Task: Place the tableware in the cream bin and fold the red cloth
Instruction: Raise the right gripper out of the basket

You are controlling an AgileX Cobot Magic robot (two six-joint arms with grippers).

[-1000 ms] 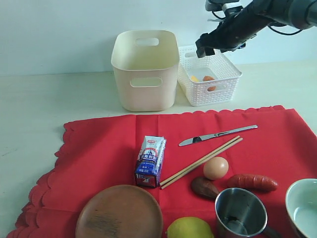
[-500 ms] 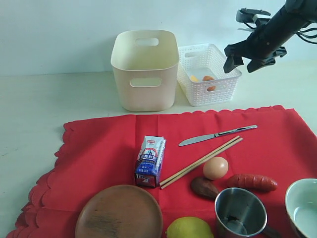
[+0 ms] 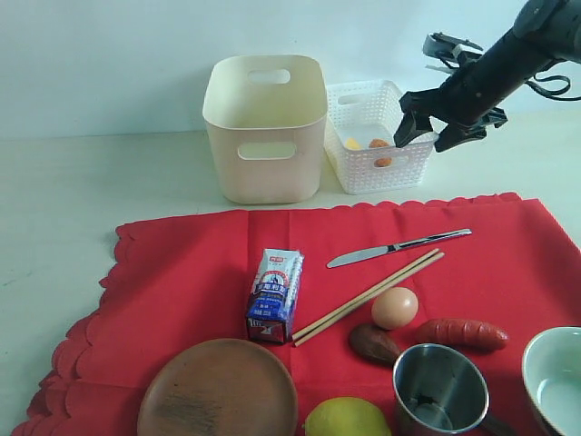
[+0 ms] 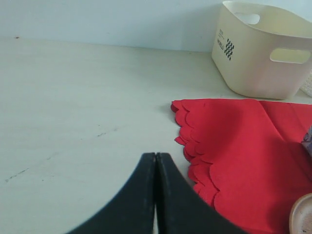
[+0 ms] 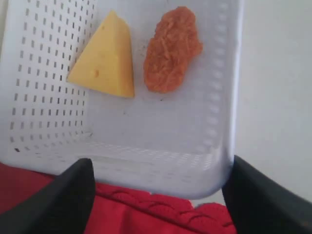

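Pale tabletop (image 3: 73,200): nothing binned yet. My right gripper (image 3: 422,138) hangs spread, empty, by the basket (image 3: 363,177); left gripper (image 4: 156,161) pressed together. Next: close on the white basket's right rim.

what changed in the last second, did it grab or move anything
The right gripper swung from above the white basket toward the right of the exterior view and came lower; it is open and empty beside the basket. Nothing was taken or let go. The knife, chopsticks, plate, cream bin and red cloth stayed put.
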